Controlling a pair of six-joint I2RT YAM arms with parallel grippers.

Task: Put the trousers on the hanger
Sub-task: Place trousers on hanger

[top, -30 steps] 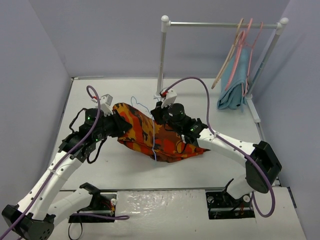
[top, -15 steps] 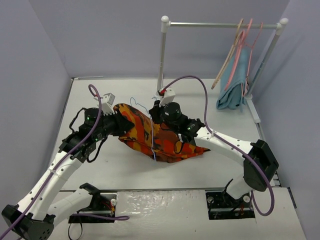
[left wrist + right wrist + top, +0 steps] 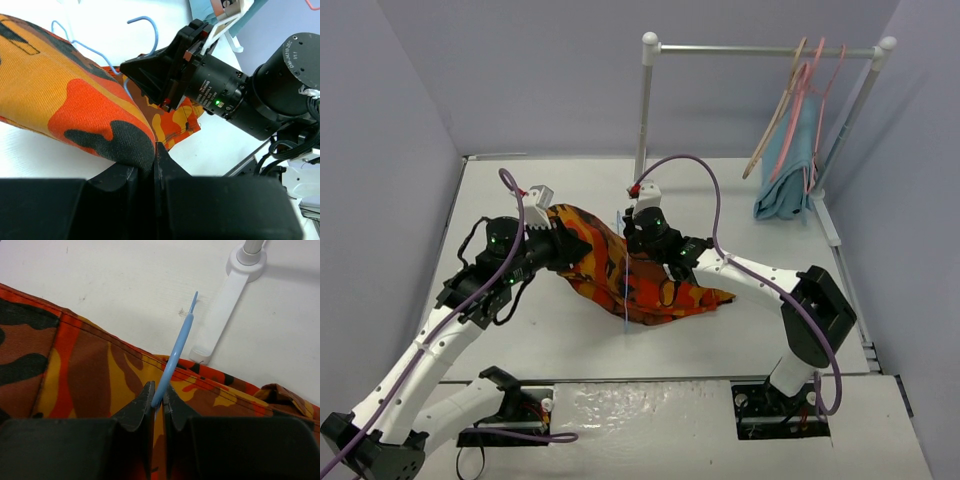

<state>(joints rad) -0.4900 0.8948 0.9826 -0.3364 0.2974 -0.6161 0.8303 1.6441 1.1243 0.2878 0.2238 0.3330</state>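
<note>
Tightly, left fingers (image 3: 120, 175) pinch trousers (image 3: 65, 100) edge, right fingers (image 3: 139, 412) hanger (image 3: 175, 357).

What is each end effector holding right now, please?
Left end effector: closed on the trousers.
Right end effector: closed on the hanger.

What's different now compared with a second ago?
The right gripper swung slightly left, tipping the hanger it pinches from spread flat to edge-on as seen from above. The left gripper kept its pinch on the trousers; the rail stayed put.
</note>
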